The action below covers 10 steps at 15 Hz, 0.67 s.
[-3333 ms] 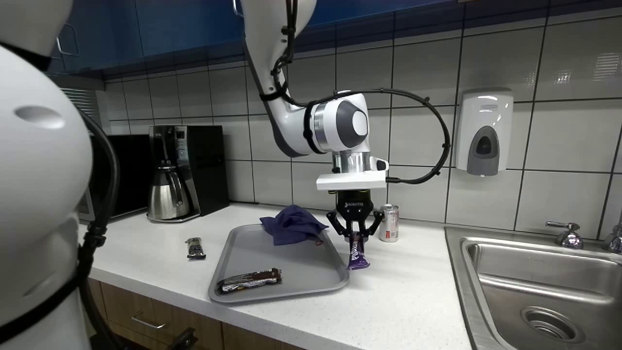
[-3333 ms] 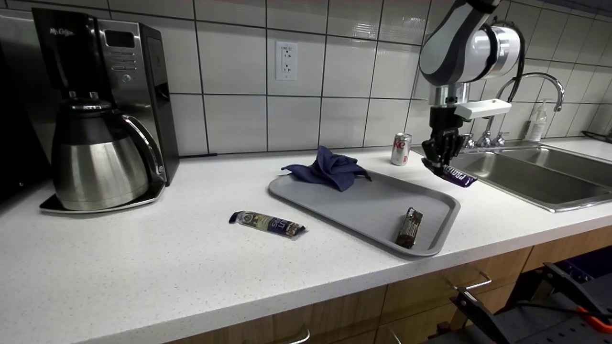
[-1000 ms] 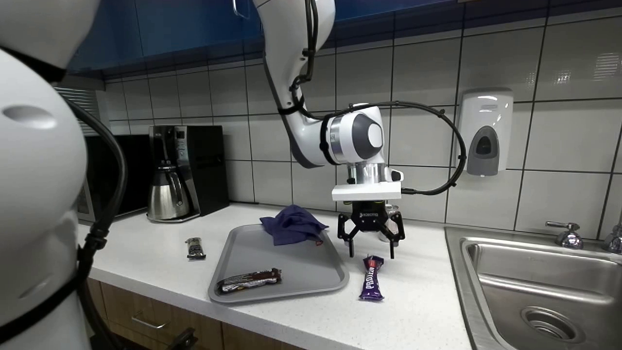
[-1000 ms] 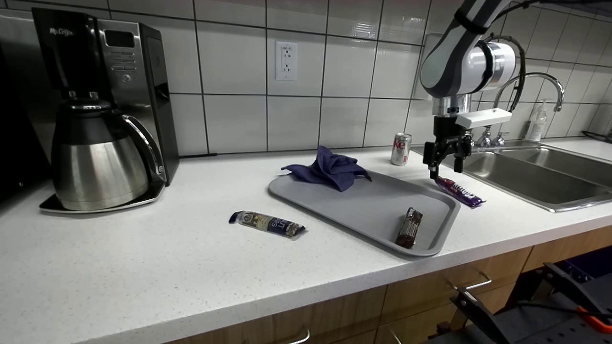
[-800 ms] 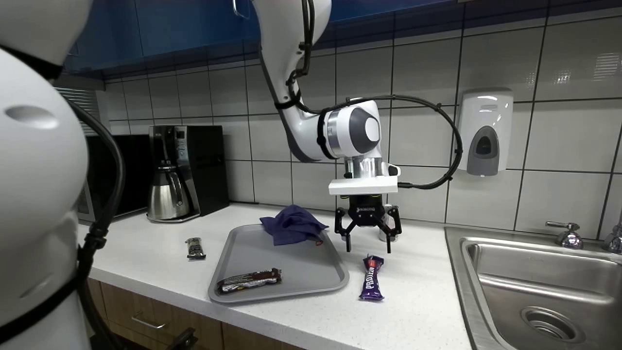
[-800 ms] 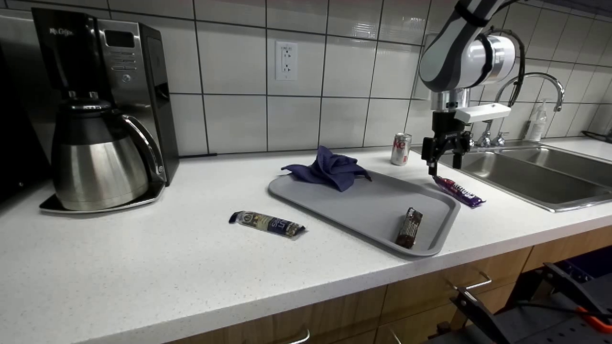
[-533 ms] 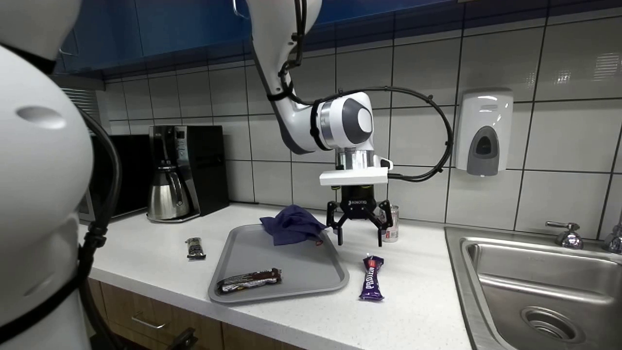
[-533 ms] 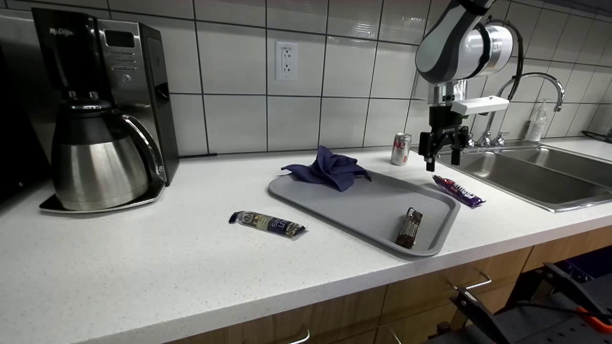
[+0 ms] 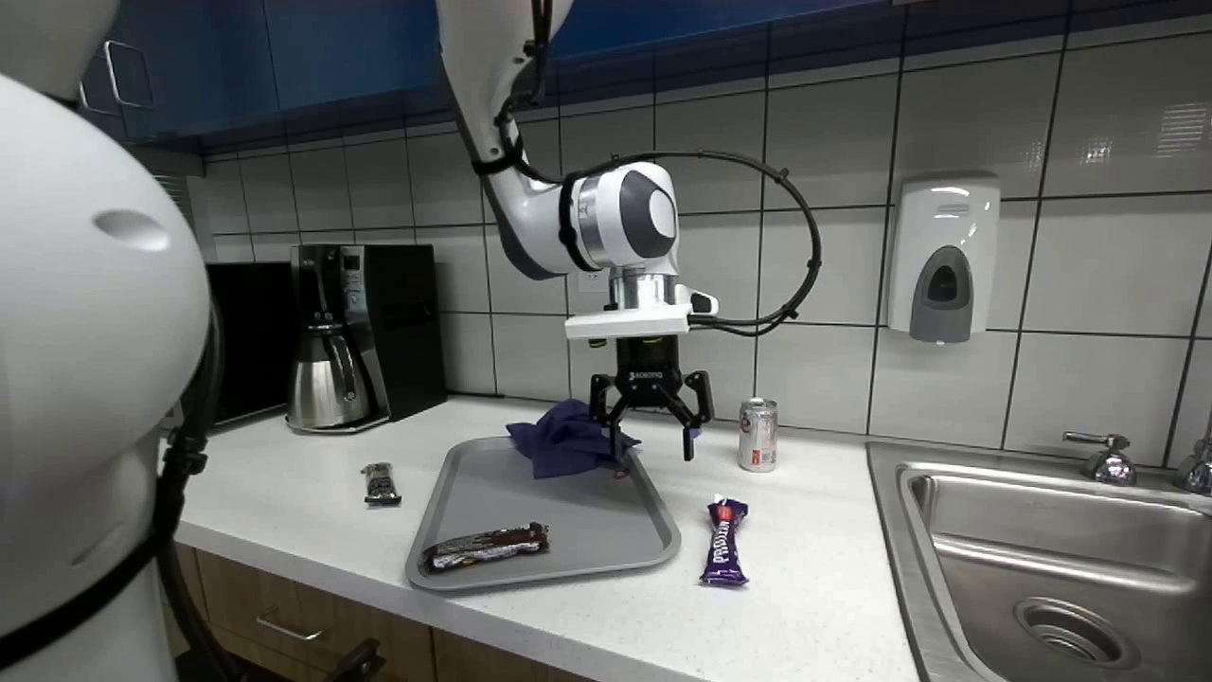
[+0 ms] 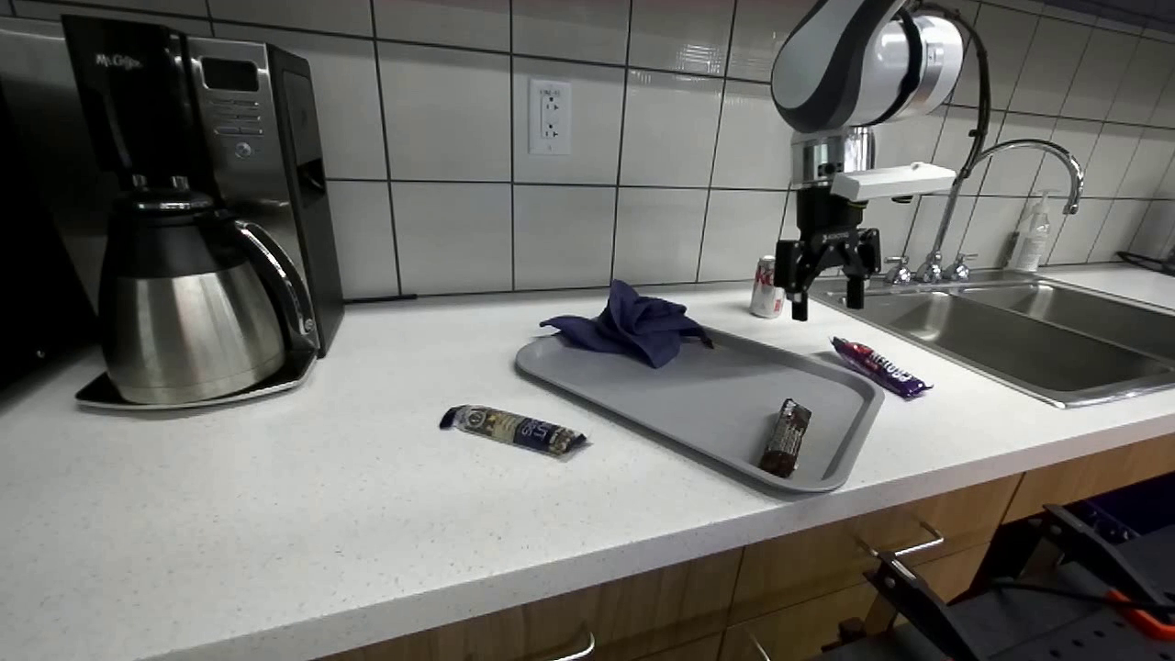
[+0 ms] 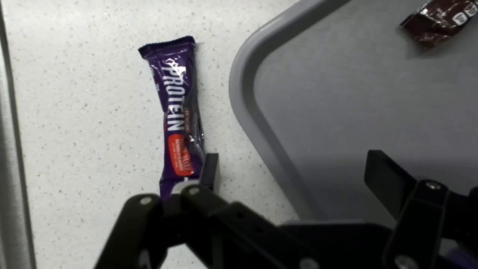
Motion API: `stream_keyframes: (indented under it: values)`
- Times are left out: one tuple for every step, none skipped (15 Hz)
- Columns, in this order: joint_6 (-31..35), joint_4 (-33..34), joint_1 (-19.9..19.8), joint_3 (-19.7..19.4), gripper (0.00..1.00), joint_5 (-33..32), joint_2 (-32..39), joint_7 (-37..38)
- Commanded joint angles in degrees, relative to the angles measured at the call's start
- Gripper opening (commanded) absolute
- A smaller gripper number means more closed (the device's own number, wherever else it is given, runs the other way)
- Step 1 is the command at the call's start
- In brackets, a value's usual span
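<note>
Gaping wide, the gripper [image 9: 651,453] hangs empty above the tray [image 9: 578,507]; untouching.

I find room over the middle of the gray tray [image 9: 587,502], between the heaped cloth [image 9: 563,440] and the brown bar [image 9: 485,547]. On the surface [image 9: 805,587], the can [image 9: 757,436] and purple bar [image 9: 724,545] obstruct low passage; between them I record an open gap.
</note>
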Motion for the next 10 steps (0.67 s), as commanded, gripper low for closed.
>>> stream_keyframes:
  values:
    - [-1.47, -2.96, 1.76, 1.07, 1.00, -0.65, -4.32, 7.61]
    - [-1.46, -3.49, 2.31, 1.34, 1.00, -0.48, -4.92, 9.56]
    - [-1.24, -4.14, 2.73, 1.57, 1.00, -0.43, -5.51, 11.25]
    - [-1.27, -4.71, 3.24, 1.77, 1.00, -0.51, -6.14, 12.99]
    - [-1.38, -5.31, 3.59, 2.03, 1.00, -0.21, -6.76, 14.29]
    - [-1.11, -6.05, 3.90, 2.25, 1.00, -0.17, -7.42, 15.83]
    - [-1.07, -6.70, 4.16, 2.50, 1.00, 0.05, -8.00, 17.20]
    - [-0.99, -7.44, 4.40, 2.74, 1.00, 0.31, -8.62, 18.58]
    - [-0.84, -8.09, 4.53, 3.02, 1.00, 0.49, -9.12, 19.67]
    - [-0.40, -8.90, 4.63, 3.24, 1.00, 0.69, -9.73, 20.93]
